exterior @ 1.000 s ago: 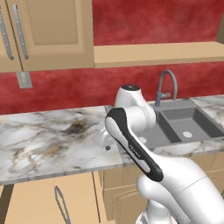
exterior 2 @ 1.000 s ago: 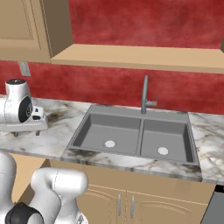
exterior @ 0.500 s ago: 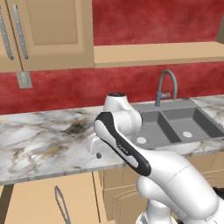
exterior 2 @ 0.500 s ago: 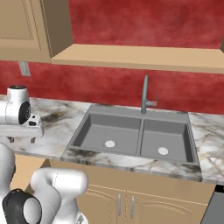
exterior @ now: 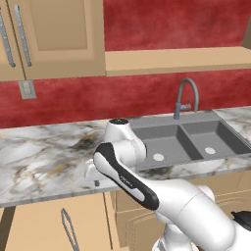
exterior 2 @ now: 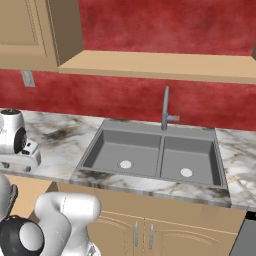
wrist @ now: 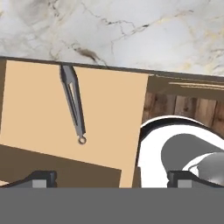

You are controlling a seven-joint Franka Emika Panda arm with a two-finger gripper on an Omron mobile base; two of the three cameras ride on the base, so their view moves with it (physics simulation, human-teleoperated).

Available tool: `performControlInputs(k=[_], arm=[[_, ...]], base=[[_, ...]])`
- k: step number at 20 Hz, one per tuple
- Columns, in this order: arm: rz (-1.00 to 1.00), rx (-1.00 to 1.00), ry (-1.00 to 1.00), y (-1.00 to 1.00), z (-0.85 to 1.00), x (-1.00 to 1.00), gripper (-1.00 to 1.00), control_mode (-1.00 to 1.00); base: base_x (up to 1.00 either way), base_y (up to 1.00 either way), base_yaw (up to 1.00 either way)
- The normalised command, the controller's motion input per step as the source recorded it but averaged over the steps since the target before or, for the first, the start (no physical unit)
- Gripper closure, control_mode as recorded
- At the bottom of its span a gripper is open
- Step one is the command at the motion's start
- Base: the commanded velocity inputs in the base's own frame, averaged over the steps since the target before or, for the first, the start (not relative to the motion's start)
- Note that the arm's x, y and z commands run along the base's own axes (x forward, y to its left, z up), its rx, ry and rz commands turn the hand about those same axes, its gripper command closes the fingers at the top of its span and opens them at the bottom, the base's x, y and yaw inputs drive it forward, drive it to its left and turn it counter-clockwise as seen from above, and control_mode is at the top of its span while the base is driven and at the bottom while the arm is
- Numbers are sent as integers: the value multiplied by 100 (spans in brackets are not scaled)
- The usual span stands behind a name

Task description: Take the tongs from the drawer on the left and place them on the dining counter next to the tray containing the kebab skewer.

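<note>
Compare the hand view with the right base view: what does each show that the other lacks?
Hand view alone: the tongs lying in the open drawer, with the open jaws of the gripper apart at the bottom. Right base view alone: the grey double sink, its faucet, the red backsplash and the lower cabinet doors. Both show the marble worktop.

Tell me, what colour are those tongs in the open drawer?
Grey metal tongs, clearest in the hand view.

Red wall (exterior 2: 150,30), tan cabs (exterior: 54,34), marble worktop (exterior: 44,152) w/ grey sink (exterior 2: 155,155).
</note>
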Motion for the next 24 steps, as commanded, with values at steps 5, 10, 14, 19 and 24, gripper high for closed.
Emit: performControlInputs(k=[5, 10, 14, 19, 24], arm=[[-3, 0, 4, 28, -14, 0, -100, -100], [0, 0, 6, 24, -37, 0, -100, -100], [0, 0, 0, 24, -43, 0, -100, -100], [0, -1, -9, 17, -37, 0, -100, -100], [0, 0, -11, 24, -27, 0, -100, -100]], base=[[0, 0, 0], [0, 0, 0], [0, 0, 0], [0, 0, 0], [0, 0, 0]])
